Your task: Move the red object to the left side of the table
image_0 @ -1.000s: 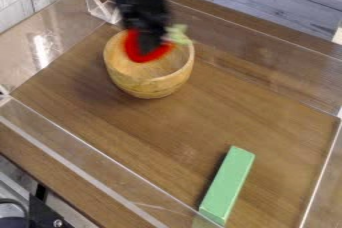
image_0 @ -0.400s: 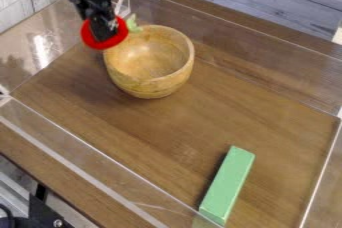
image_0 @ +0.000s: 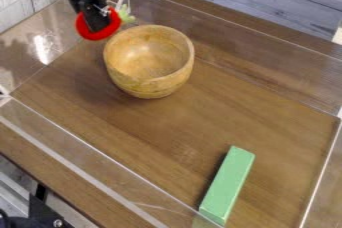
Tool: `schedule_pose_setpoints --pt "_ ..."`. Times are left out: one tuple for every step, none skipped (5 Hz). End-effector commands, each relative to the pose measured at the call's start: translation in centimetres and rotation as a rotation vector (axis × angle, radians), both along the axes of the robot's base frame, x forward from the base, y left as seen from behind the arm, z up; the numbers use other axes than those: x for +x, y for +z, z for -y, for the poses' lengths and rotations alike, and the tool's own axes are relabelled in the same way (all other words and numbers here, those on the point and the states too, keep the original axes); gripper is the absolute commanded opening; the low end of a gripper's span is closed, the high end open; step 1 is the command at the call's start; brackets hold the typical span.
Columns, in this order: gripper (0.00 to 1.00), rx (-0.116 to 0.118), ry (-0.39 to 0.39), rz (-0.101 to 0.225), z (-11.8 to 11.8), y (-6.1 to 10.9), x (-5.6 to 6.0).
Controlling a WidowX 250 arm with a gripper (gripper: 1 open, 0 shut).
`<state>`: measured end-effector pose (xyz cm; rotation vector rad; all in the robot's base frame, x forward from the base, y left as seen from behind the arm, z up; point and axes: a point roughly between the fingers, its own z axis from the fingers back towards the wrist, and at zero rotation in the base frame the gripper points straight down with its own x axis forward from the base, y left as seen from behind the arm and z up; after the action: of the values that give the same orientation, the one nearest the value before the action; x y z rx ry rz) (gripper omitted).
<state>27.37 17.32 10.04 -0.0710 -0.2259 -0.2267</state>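
Observation:
The red object (image_0: 94, 27), a small round bright-red toy with a green leafy tip, hangs in my black gripper (image_0: 92, 18) at the upper left of the camera view. My gripper points down and is shut on it. It hovers just left of the wooden bowl (image_0: 150, 61), above the dark wood-grain table (image_0: 201, 132) near its far left corner. The fingertips are partly hidden by the toy.
A long light-green block (image_0: 227, 183) lies near the front right edge. Clear acrylic walls (image_0: 80, 167) ring the tabletop. The wooden bowl stands left of centre with nothing showing inside it.
My gripper has carried the red object out from over the bowl and to the left, ending beside the bowl's left rim. Bowl and block stay put.

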Motion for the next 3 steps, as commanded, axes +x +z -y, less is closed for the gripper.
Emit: schedule_pose_setpoints --pt "0.00 -0.034 0.023 0.038 -1.8 0.8 0.4" --pt "0.00 -0.111 0.092 0.029 -1.8 -0.5 0.4" --pt "0.00 -0.176 0.151 0.018 -1.8 -1.7 0.6"
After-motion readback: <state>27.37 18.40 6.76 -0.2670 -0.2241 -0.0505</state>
